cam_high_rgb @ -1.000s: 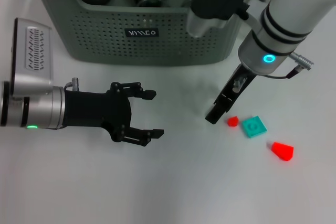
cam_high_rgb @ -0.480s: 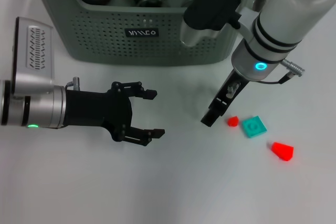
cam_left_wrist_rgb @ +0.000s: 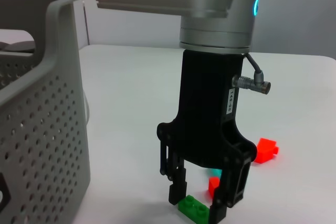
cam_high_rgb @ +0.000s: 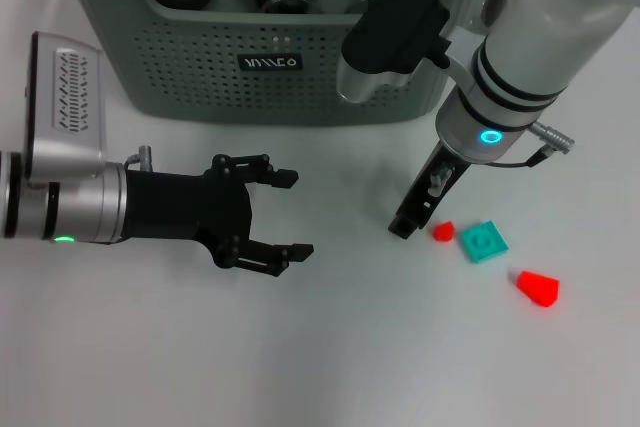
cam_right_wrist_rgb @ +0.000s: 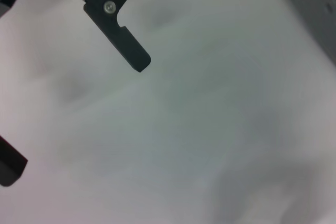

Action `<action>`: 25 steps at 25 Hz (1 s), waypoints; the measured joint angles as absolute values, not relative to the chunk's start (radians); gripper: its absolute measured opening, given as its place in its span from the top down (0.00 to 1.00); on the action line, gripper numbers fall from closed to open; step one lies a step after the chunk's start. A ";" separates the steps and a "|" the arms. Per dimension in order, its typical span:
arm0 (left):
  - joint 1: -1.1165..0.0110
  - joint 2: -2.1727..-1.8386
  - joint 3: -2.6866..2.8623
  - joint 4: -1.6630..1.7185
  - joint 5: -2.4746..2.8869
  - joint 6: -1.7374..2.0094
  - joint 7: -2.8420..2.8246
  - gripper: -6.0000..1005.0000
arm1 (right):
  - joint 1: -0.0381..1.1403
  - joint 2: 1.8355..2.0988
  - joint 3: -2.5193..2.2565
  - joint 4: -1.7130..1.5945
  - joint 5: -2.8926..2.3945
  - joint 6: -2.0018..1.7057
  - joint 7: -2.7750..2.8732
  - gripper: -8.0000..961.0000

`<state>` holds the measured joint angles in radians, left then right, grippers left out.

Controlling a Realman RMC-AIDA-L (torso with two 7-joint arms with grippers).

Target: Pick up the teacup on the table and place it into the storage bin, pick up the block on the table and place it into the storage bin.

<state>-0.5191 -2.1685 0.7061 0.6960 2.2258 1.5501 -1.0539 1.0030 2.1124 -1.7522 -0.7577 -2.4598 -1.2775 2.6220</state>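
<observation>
Right gripper [cam_left_wrist_rgb: 199, 203] is pointing down at the table [cam_high_rgb: 380, 347], fingers straddling one green block [cam_left_wrist_rgb: 193, 208] lying there, not visibly clamped. Left gripper [cam_high_rgb: 285, 215] is hovering apart, jaws spread, holding nothing. One storage bin [cam_high_rgb: 300, 87] is standing behind. Loose nearby: two red pieces [cam_high_rgb: 443, 232] [cam_high_rgb: 538, 288], one teal block [cam_high_rgb: 483, 242].

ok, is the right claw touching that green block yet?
Cannot tell. In the left wrist view the right claw straddles the green block, fingers open, but no contact or gap shows plainly.
</observation>
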 joint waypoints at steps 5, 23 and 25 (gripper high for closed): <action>-0.519 -2.169 0.706 0.695 2.226 1.549 -1.054 0.11 | 1.005 2.112 -1.753 -0.756 -2.461 -1.279 2.622 0.40; -0.513 -2.169 0.700 0.695 2.226 1.553 -1.055 0.12 | 0.971 2.098 -1.648 -0.906 -2.507 -1.374 2.609 0.58; -0.512 -2.169 0.699 0.695 2.226 1.554 -1.055 0.12 | 0.970 2.098 -1.646 -0.906 -2.507 -1.371 2.606 0.59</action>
<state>-0.5124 -2.1691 0.6994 0.6948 2.2257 1.5543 -1.0554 0.9704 2.0985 -1.6460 -0.9061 -2.5067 -1.3709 2.6063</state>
